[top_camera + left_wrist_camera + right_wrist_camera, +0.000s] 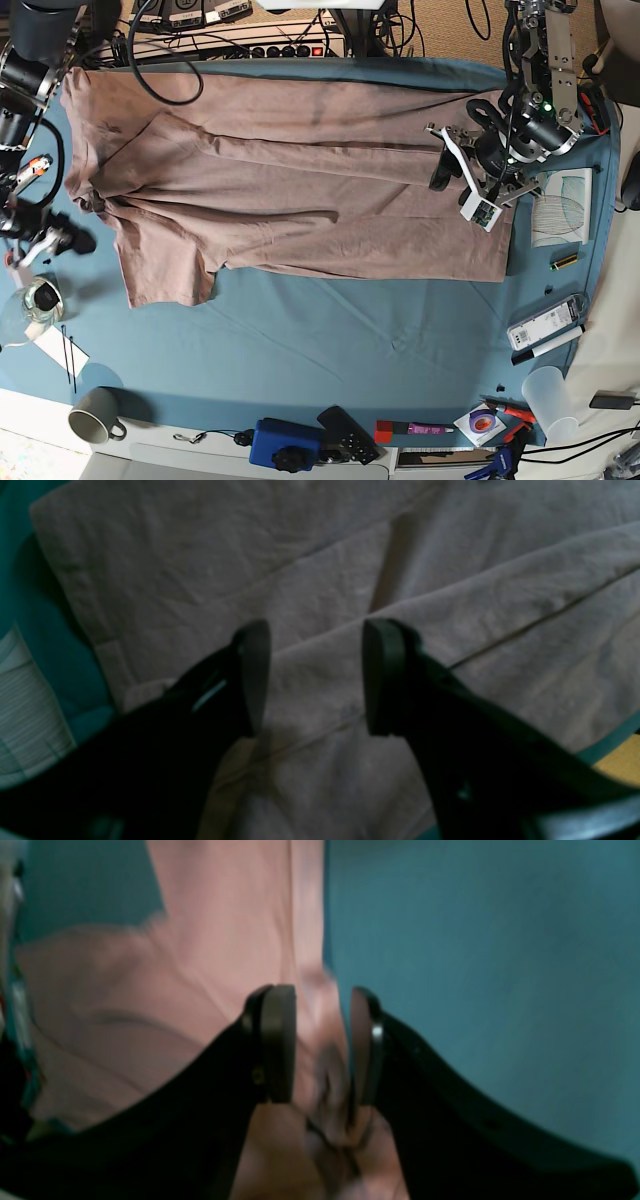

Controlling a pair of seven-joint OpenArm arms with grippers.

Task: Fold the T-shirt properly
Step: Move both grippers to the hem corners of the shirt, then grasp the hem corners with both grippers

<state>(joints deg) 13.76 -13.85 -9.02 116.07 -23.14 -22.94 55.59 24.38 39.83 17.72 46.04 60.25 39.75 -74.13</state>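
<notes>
around the cloth, the teal-blue table cover carries loose clutter: a grey mug at the near left corner, a clear plastic cup at the near right, a blue box and a black remote along the near edge, and a power strip with cables at the far edge. none of these lie on the shirt.

the left gripper hangs well above the shirt's hem end, on the right in the base view; its jaws stand well apart with nothing between them but cloth below. the fingertips do not touch the fabric. the right gripper sits at the shirt's sleeve end on the base view's left; its jaws are parted, with a bunched ridge of fabric between the pads. whether that fabric is clamped or loose cannot be told from the blurred wrist view.

the t-shirt lies spread sideways across the far half of the table, dusty pink, softly wrinkled, with long lengthwise folds and one short sleeve pointing toward the near edge.
</notes>
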